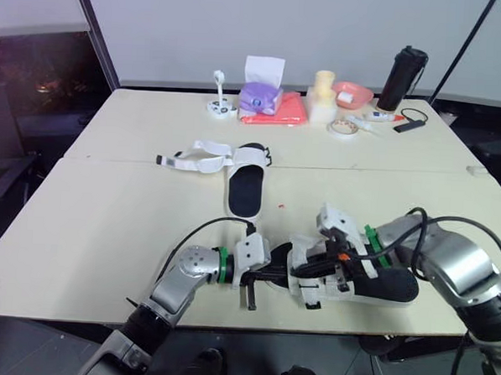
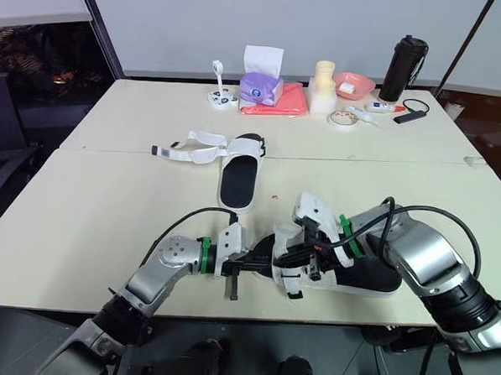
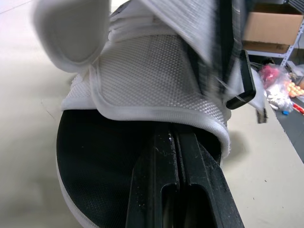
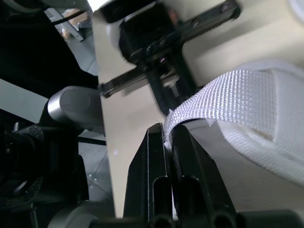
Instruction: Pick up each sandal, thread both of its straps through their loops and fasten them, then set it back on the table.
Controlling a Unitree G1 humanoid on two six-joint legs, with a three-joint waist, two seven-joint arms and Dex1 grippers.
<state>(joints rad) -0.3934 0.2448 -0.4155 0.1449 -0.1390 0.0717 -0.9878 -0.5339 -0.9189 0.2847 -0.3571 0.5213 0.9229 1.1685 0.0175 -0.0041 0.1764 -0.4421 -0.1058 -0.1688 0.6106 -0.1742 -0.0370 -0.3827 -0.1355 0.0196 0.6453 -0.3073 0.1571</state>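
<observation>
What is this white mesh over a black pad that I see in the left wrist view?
Observer: It is a sandal at the near edge of the table. The right gripper is shut on its white webbing strap.
Operator: Is it the only one there?
Observer: No. A second sandal lies farther back, its loose straps spread open toward the robot's left.

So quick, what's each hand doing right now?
Left gripper: closed, tips at the white mesh flap of the near sandal.
Right gripper: closed on a white strap of that sandal.
</observation>
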